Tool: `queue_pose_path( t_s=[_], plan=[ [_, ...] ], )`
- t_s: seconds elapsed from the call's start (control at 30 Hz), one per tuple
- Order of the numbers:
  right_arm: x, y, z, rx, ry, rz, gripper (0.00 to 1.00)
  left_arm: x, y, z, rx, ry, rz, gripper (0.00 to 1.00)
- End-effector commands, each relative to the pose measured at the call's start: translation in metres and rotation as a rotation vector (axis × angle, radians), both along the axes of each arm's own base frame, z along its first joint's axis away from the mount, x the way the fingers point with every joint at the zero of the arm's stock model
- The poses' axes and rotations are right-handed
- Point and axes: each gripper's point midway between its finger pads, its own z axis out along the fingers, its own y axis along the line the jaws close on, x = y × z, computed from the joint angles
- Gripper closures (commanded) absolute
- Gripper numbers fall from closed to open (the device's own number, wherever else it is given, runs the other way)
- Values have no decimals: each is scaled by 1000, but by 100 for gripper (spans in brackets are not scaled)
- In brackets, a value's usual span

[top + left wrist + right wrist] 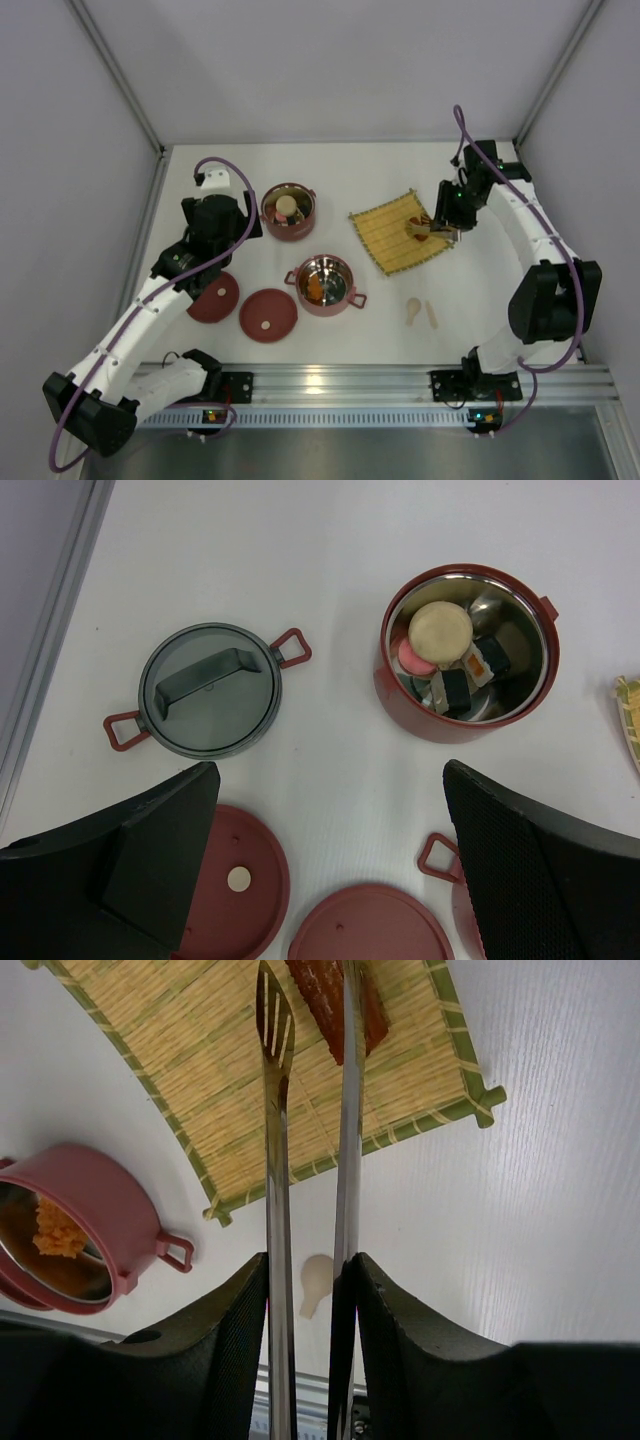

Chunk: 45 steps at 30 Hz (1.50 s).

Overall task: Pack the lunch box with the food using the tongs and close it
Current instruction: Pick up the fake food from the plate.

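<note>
My right gripper (pixel 310 1290) is shut on the silver tongs (pixel 276 1200), squeezing both arms. The tong tips reach over the yellow mat (pixel 190 1090), where the brown-red sausage (pixel 322 1000) lies. The slotted tip sits just left of the sausage and the other arm crosses over it. I cannot tell whether they pinch it. My left gripper (pixel 330 865) hangs open and empty above the table, near the back bowl (pixel 465 650). That bowl holds a cream round, a pink piece and black-and-white rolls. The front bowl (pixel 325 284) holds an orange piece (pixel 55 1235).
Two flat dark-red lids (pixel 235 880) (pixel 370 925) lie under my left gripper. A grey lid with a handle (pixel 208 688) lies left of the back bowl. A beige spoon and a beige stick lie in front of the mat. Walls enclose the table on three sides.
</note>
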Motion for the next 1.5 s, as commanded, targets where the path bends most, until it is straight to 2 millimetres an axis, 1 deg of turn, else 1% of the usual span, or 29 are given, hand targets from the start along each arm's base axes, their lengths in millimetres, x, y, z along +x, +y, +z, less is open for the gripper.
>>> queue_pose_path(
  t_s=[0.0, 0.13, 0.23, 0.47, 0.7, 0.77, 0.83, 0.97, 1.2, 1.33, 1.37, 1.43, 1.47],
  plan=[
    [13, -2, 3, 57, -35, -32, 62, 4, 2, 8, 4, -29, 13, 1],
    [15, -11, 2, 64, -33, -62, 62, 3, 2, 9, 5, -30, 13, 1],
    [14, -12, 1, 67, -34, -69, 63, 3, 3, 9, 2, -33, 15, 1],
    [12, -8, -1, 89, -27, -62, 70, 2, 3, 10, 1, -34, 13, 1],
    [11, -8, 0, 92, -30, -62, 73, 3, 3, 10, 1, -36, 13, 1],
    [11, -7, 1, 95, -31, -61, 76, 3, 3, 10, 1, -36, 15, 1],
    [11, -7, 3, 99, -37, -57, 76, 3, 3, 10, 1, -36, 15, 1],
    [12, -6, 11, 106, -59, -58, 80, 3, 3, 10, 1, -36, 15, 1],
    [13, -3, 29, 122, -93, -51, 81, 3, 3, 9, 5, -33, 16, 1],
    [14, 3, 40, 136, -112, -41, 82, 3, 3, 10, 4, -35, 17, 1],
    [15, 4, 46, 140, -128, -39, 82, 3, 3, 9, 5, -32, 17, 1],
    [14, 8, 51, 150, -137, -29, 82, 3, 3, 9, 5, -32, 17, 1],
    [14, 11, 58, 157, -153, -20, 82, 3, 3, 8, 5, -31, 16, 1]
  ],
)
